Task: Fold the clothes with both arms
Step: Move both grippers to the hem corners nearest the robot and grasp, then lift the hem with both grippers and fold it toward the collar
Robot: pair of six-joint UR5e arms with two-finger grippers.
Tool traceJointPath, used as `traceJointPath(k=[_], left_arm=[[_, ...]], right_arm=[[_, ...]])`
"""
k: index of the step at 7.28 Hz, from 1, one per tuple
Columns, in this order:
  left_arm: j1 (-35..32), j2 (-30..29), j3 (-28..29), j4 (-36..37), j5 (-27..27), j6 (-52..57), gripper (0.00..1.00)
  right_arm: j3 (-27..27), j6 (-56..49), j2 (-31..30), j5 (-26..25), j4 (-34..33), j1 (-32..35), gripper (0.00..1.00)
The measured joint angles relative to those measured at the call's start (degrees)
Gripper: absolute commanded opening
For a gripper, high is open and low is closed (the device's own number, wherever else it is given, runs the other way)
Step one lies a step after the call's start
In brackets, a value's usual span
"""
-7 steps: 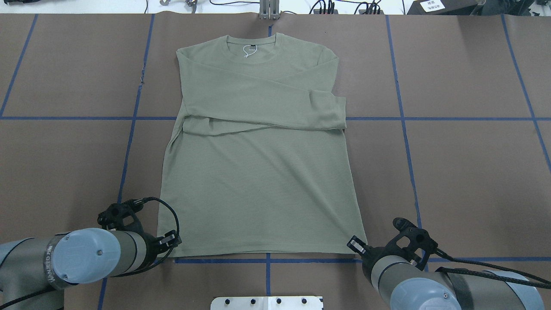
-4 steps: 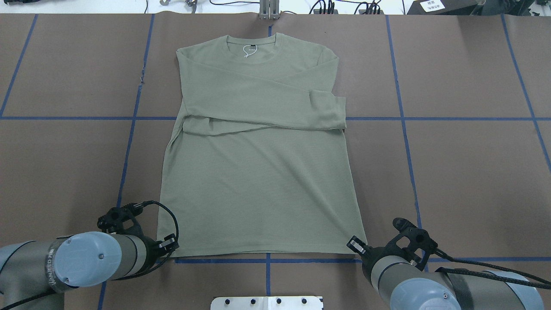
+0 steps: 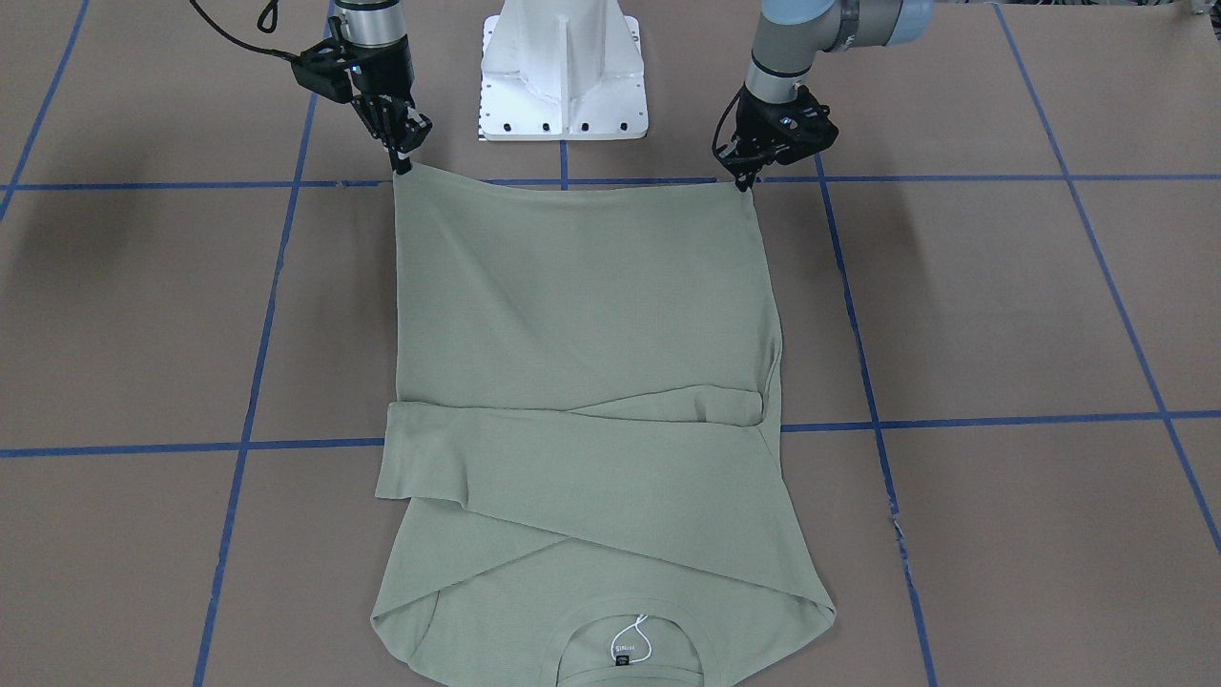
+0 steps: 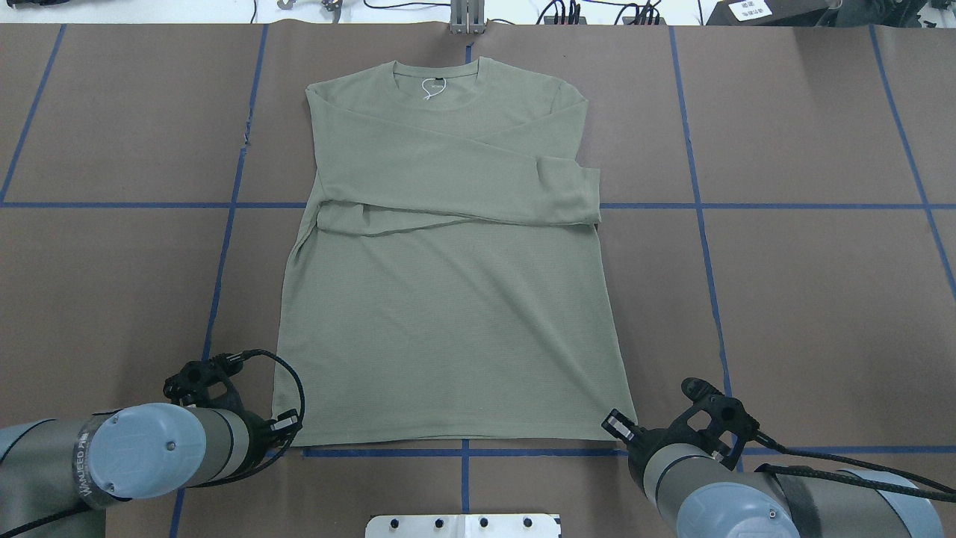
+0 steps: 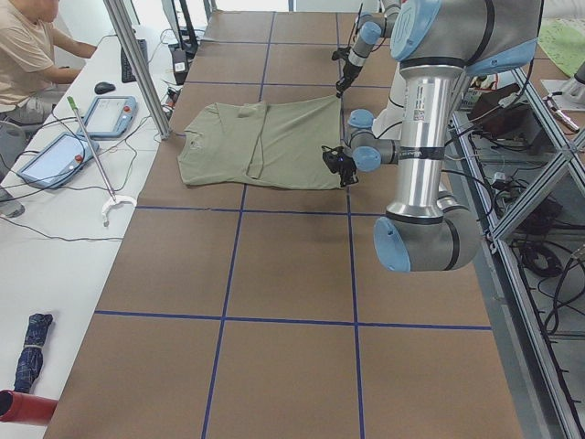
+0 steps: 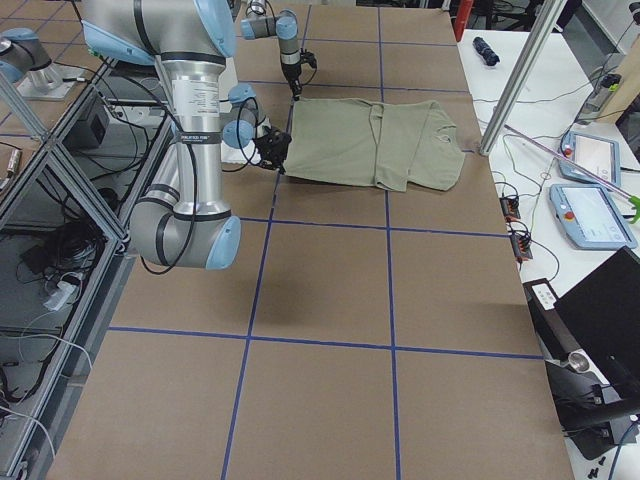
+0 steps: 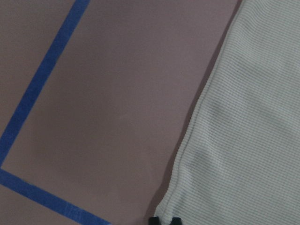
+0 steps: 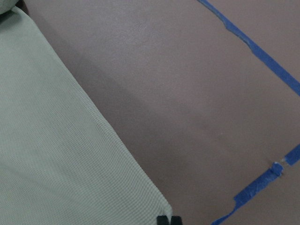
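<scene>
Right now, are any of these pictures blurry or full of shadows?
Front-facing view: sharp, with soft dark shadow patches on the table at both sides. Overhead view: even light, no glare. Both wrist views: very close, so the shirt looks paler and its ribs a bit soft, and a thin shadow runs along its edge.

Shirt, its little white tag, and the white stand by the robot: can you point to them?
shirt [image 4: 448,329]: overhead exterior view, the middle of its body.
white tag [image 3: 627,651]: exterior front-facing view, the small label inside the collar.
white stand [image 3: 563,67]: exterior front-facing view, its front face.
</scene>
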Motion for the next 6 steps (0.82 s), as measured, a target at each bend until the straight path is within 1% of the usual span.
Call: traceJointPath(k=[1,4,6], left_arm=[[0.00,0.02,-1.04,0.01,-0.17,0.00,0.00],[1.78,0.39,-7.45,0.04,-1.54,0.00,0.00],[5.81,1.56,-11.84,0.07,-1.82,-2.77,0.00]], right_arm=[[0.03,0.00,-0.01,0.01,0.00,0.00,0.00],[0.98,0.15,-0.85,0.13,-0.07,-2.08,0.00],[4.59,0.32,-5.13,0.18,-0.09,-5.34,0.00]])
